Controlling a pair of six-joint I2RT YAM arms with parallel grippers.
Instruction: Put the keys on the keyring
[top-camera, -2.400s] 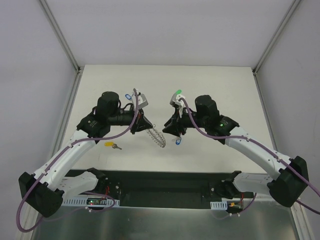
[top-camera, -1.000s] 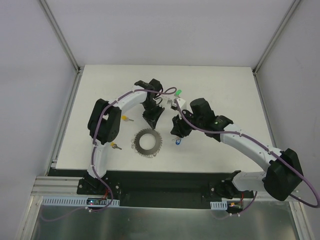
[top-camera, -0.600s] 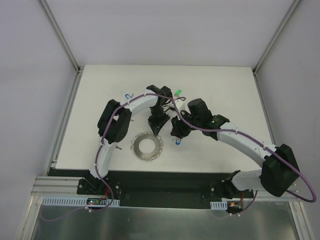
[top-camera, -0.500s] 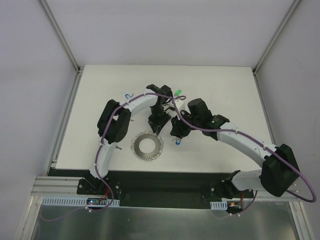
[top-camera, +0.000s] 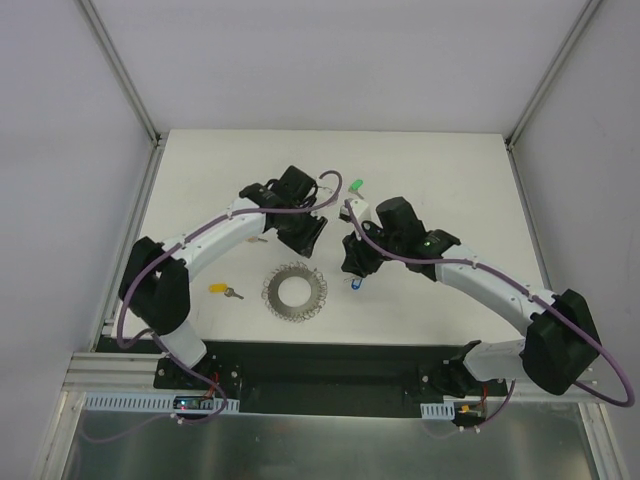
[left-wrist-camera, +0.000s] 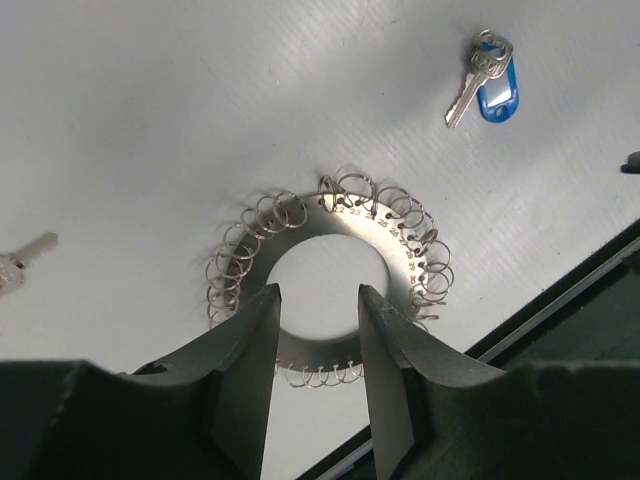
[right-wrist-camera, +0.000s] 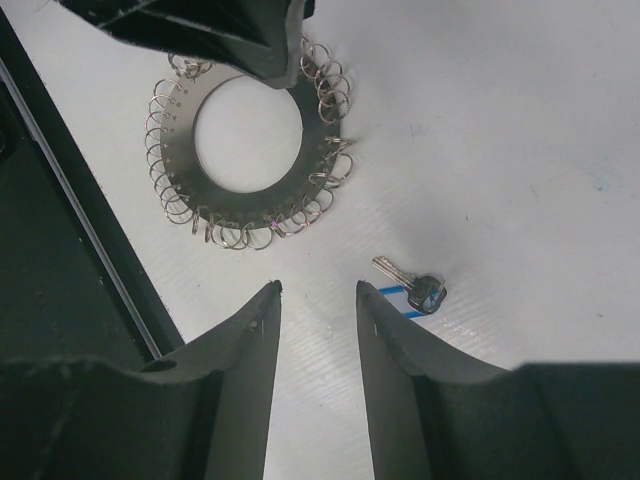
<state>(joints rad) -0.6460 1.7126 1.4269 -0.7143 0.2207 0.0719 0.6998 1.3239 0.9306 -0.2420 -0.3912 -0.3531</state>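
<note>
The keyring (top-camera: 294, 292), a flat silver ring edged with wire loops, lies on the white table. It also shows in the left wrist view (left-wrist-camera: 395, 255) and the right wrist view (right-wrist-camera: 250, 195). My left gripper (top-camera: 308, 240) hangs open and empty above its far side (left-wrist-camera: 318, 300). The solid-blue key (top-camera: 355, 285) lies right of the ring (left-wrist-camera: 485, 85). My right gripper (top-camera: 352, 265) is open and empty well above the table, with the blue key (right-wrist-camera: 415, 290) beside its right finger. A yellow key (top-camera: 220, 290) lies left of the ring. A green key (top-camera: 355, 186) lies farther back.
The black front rail of the table (left-wrist-camera: 560, 300) runs close to the keyring's near side. The left gripper's finger (right-wrist-camera: 230, 35) shows at the top of the right wrist view, over the ring. A key blade (left-wrist-camera: 20, 262) pokes in at the left wrist view's left edge.
The keyring, held up by my left gripper 2.4 s ago, now lies flat on the table. The left arm has swung its elbow out to the left, uncovering the yellow key. The right arm moved down.
</note>
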